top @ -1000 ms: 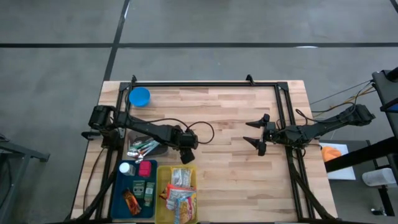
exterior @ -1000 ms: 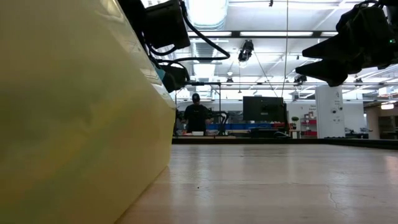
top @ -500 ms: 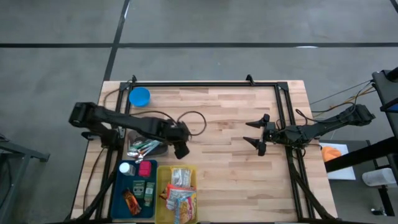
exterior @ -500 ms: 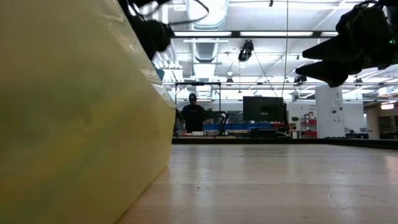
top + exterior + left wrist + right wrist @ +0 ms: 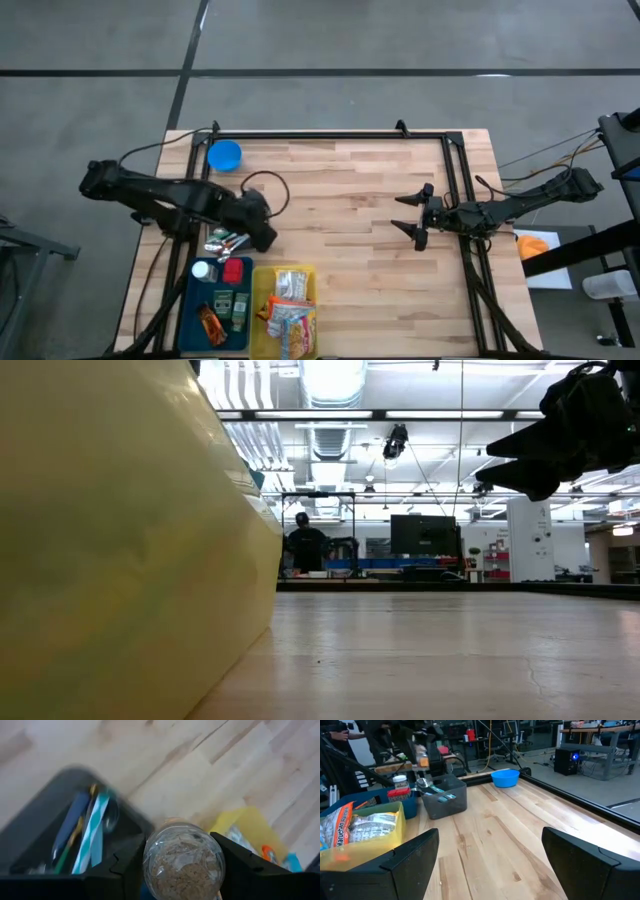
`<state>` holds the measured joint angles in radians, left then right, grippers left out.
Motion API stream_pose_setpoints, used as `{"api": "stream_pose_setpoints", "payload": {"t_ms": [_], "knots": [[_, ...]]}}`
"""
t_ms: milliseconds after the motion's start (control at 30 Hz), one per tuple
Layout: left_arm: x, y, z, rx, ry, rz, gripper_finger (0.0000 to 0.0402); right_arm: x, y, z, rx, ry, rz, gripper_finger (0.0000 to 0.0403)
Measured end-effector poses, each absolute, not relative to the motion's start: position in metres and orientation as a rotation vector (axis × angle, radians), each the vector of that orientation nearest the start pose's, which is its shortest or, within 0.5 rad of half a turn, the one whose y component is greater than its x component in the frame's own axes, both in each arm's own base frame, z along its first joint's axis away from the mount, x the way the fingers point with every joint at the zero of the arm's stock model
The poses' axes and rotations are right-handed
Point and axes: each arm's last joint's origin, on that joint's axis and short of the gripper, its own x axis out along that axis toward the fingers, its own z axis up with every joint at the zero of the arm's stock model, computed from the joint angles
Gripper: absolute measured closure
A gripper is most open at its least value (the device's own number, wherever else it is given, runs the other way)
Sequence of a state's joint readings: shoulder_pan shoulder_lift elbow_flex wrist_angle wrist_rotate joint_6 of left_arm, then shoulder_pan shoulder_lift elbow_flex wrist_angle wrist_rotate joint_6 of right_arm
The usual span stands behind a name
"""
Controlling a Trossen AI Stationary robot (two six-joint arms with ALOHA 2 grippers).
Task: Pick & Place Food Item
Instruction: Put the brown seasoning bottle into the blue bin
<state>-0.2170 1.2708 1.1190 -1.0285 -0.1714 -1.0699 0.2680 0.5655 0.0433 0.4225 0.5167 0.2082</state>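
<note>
A clear jar [image 5: 184,859] with brown grainy contents sits between the fingers of my left gripper [image 5: 262,232], which is shut on it. The gripper hangs over the table's left part, above the near edge of a grey bin [image 5: 232,240] of utensils. Below the jar in the left wrist view show the grey bin [image 5: 75,830] and a corner of the yellow bin [image 5: 245,827]. My right gripper [image 5: 415,215] waits open at the table's right, level and pointing left, holding nothing; its fingers [image 5: 410,855] frame bare wood. My left gripper pinches the jar by its round side wall [image 5: 150,862], one finger [image 5: 127,865] on each side. The fingers slant steeply down from above. The jar is lifted clear of the bins and the table, one round end facing the wrist camera.
A yellow bin [image 5: 285,312] of snack packets and a blue tray [image 5: 215,305] of small items stand at the near left. A blue bowl [image 5: 224,155] sits at the far left corner. A black frame rail [image 5: 330,136] runs along the far edge. The middle is bare wood.
My left gripper has risen and gone toward the table's left edge, from over the yellow bin's far rim to over the grey bin, rolling its wrist as it went. My right gripper has kept still.
</note>
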Motion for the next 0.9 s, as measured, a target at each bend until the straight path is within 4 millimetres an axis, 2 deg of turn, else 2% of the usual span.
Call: {"api": "stream_pose_setpoints", "payload": {"t_ms": [133,300,667,900], "knots": [[0.217,-0.06,0.302,-0.787,1.088,0.627,0.0216,0.131,0.021,0.166,0.169,0.066,-0.257,0.0052],[0.209,-0.085,0.308,-0.851,1.133,0.709,0.0219,0.131,0.021,0.166,0.169,0.066,-0.257,0.0052],[0.173,-0.148,0.306,-1.102,1.094,0.844,0.0217,0.131,0.021,0.166,0.169,0.066,-0.257,0.0052],[0.16,-0.187,0.291,-1.172,1.118,0.895,0.0217,0.131,0.021,0.166,0.169,0.066,-0.257,0.0052]]}}
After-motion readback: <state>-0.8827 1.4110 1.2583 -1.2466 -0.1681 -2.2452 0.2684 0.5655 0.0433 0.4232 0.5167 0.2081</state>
